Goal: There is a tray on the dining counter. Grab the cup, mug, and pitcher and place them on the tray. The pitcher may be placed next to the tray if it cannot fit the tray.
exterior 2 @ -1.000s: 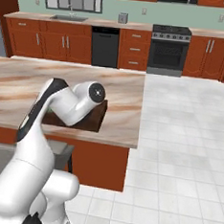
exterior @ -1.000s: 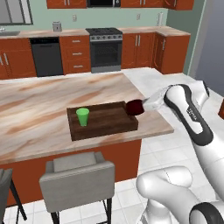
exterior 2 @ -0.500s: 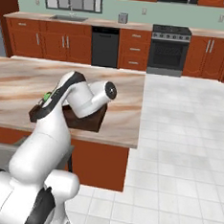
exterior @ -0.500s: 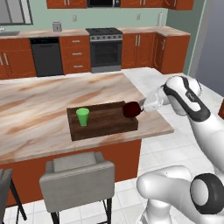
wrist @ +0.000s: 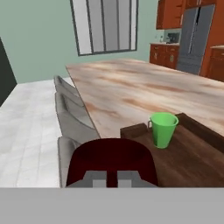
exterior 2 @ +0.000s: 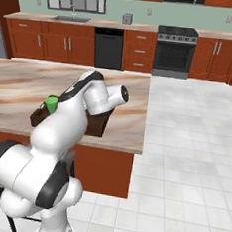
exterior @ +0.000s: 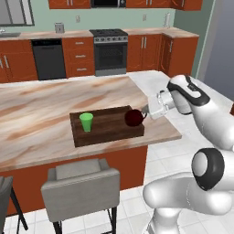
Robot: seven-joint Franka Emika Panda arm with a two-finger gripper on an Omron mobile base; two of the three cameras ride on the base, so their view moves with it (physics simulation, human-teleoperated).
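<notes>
Mug (exterior: 134, 118), squat, rounded and glossy maroon, hangs at the right end of the dark wooden tray (exterior: 107, 130), pinched by the gripper (exterior: 147, 111). Green tapered cup (exterior: 86, 122) stands upright on the tray's left end, on the marbled dining counter (exterior: 41, 114).

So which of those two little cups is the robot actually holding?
The dark red mug, at the tray's right end, gripped by the fingers. The green cup stands free on the tray's left.

Green cup (exterior: 86, 121), maroon mug (exterior: 134, 118)
</notes>
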